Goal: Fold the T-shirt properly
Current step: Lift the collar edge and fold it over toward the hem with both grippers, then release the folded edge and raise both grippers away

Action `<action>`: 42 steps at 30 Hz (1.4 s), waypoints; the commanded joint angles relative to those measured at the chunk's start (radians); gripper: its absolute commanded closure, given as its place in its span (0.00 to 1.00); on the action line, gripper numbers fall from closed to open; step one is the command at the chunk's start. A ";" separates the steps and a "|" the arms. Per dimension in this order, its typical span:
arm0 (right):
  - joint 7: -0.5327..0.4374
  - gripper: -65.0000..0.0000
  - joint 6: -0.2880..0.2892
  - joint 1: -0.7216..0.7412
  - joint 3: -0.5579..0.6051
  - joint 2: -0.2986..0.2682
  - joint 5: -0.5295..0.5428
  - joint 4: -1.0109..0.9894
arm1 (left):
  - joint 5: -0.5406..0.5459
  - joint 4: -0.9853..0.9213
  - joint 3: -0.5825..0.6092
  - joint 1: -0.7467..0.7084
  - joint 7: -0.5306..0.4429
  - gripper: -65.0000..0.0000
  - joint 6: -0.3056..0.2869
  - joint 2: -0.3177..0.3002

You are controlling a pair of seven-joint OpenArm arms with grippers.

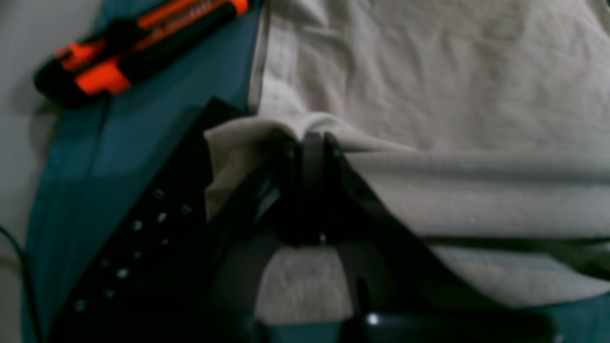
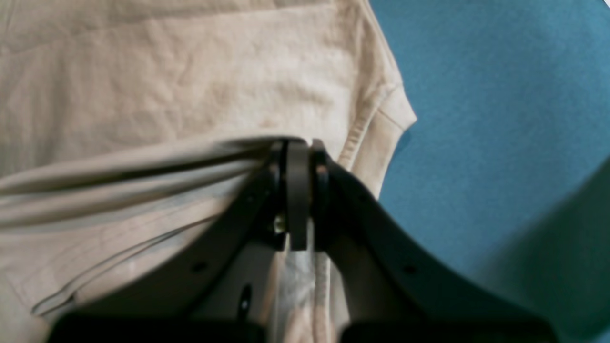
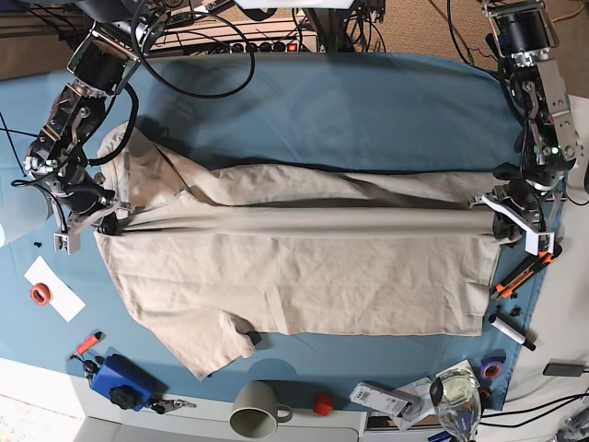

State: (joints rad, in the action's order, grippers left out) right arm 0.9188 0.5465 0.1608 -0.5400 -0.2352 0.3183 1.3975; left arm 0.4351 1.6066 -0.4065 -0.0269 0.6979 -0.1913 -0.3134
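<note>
The robot has two arms, one at each end of the bench. Both are held well above the table. The left gripper [image 1: 312, 143] has its jaws squeezed tight on a fold of the T-shirt [image 3: 304, 267]. The right gripper [image 2: 299, 145] has its jaws squeezed tight on the T-shirt too. The two grippers are far apart, level with each other.

Base view is evenly and brightly lit from above; shadows are short and soft, seen under the T-shirt [image 3: 294, 267] hem at 6 o'clock. Glare is noted on a glass [image 3: 457, 394] at 5 o'clock. Left wrist view is dim and blurred throughout; an orange-black tool [image 1: 138, 43] at 11 o'clock is smeared. Right wrist view is brighter, cloth creases moderately sharp, a shadow darkening the blue cloth [image 2: 500, 95] at 4 o'clock.
</note>
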 commanded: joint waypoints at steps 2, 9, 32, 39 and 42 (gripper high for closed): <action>-0.044 1.00 -0.008 0.023 -0.004 -0.025 0.002 0.014 | -0.009 -0.027 0.003 0.043 -0.026 1.00 0.006 -0.019; -0.053 1.00 -0.008 0.024 -0.004 -0.026 0.001 0.014 | -0.010 -0.126 0.025 0.116 -0.026 1.00 0.007 -0.019; -0.064 0.87 0.036 0.167 -0.002 -0.026 -0.024 -0.117 | -0.010 -0.168 0.025 0.150 -0.027 0.77 0.007 -0.022; -0.043 0.73 0.033 0.195 -0.002 -0.037 -0.018 -0.116 | -0.018 -0.167 0.024 0.172 -0.016 0.70 0.007 -0.022; 0.015 0.73 0.032 0.208 -0.002 -0.054 0.037 -0.115 | -0.017 -0.166 0.024 0.205 0.040 0.70 0.007 -0.022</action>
State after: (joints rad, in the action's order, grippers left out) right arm 0.9600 0.5758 0.3389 -0.5407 -0.2661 0.3435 1.2621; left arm 0.4110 1.4223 -0.3763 0.1513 0.7643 -0.1795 -0.3168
